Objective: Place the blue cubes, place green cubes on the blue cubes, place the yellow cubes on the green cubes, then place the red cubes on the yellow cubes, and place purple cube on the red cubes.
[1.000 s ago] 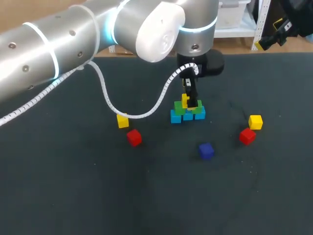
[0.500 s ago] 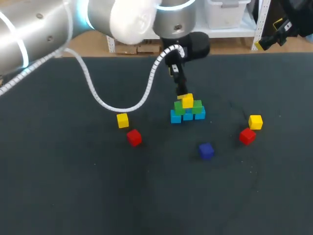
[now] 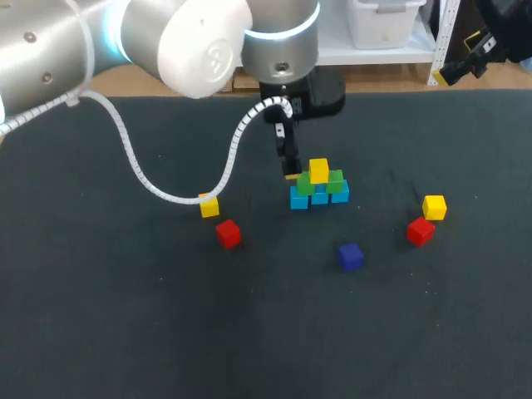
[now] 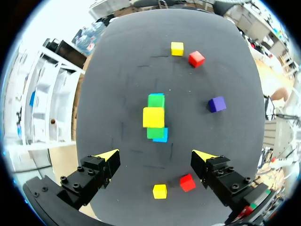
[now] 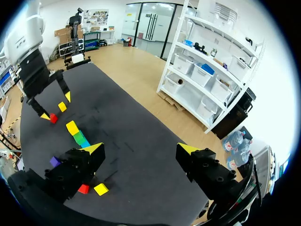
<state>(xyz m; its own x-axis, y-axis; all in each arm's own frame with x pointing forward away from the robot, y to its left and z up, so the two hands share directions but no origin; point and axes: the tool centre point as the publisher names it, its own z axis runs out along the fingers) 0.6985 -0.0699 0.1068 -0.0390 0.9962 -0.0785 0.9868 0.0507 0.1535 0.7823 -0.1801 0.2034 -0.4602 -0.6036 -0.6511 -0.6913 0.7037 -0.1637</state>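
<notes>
Yellow cube (image 3: 318, 170) atop green-blue stack (image 3: 320, 196)

The left arm (image 3: 50, 41) comes in from the upper left corner of the head view, its silver links bent at a white-capped joint ringed with pale blue light, and reaches past the middle. A white coiled cable (image 3: 166, 193) sags in a loop from the forearm to the wrist (image 3: 281, 50), which points straight down. Below it the left gripper (image 3: 288, 166) hangs with its black fingers aimed downward; in its own wrist view the yellow tips stand wide apart, holding nothing. The right gripper (image 5: 139, 148) is likewise spread wide in its wrist view, fingers parted and unloaded, looking across at the left gripper from well away.
</notes>
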